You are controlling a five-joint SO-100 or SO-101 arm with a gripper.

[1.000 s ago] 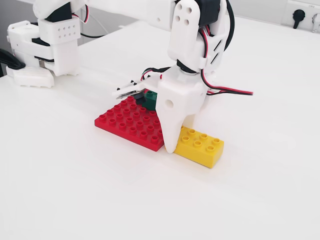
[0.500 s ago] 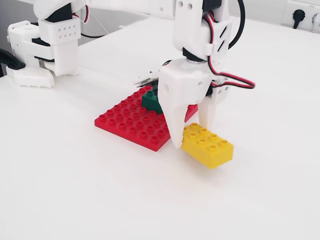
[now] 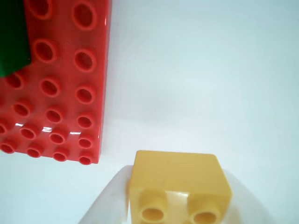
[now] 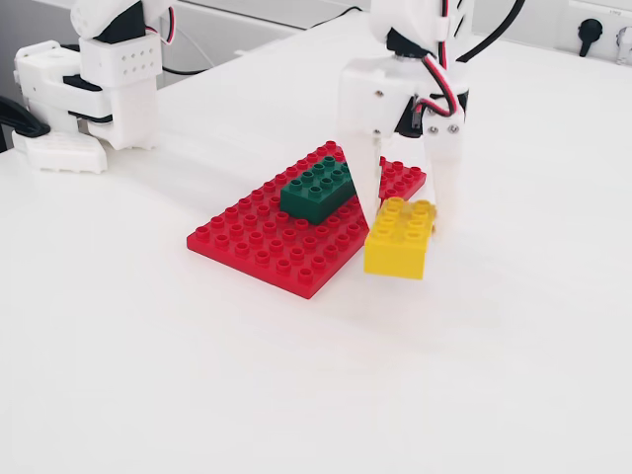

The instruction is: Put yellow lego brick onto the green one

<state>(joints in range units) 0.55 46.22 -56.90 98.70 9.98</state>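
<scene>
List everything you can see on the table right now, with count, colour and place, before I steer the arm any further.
yellow lego brick: one, bright yellow, held in the gripper, lifted off the table just right of the red plate in the fixed view; also at the bottom of the wrist view.
green brick: one, dark green, sitting on the red plate toward its far side.
red baseplate: one, red, flat and studded, lying on the table at centre.
table: one, white.
wall socket: one, white with a dark plug, top right corner.
arm base: one, white, top left.
gripper: one, white, shut on the yellow brick's end.
</scene>
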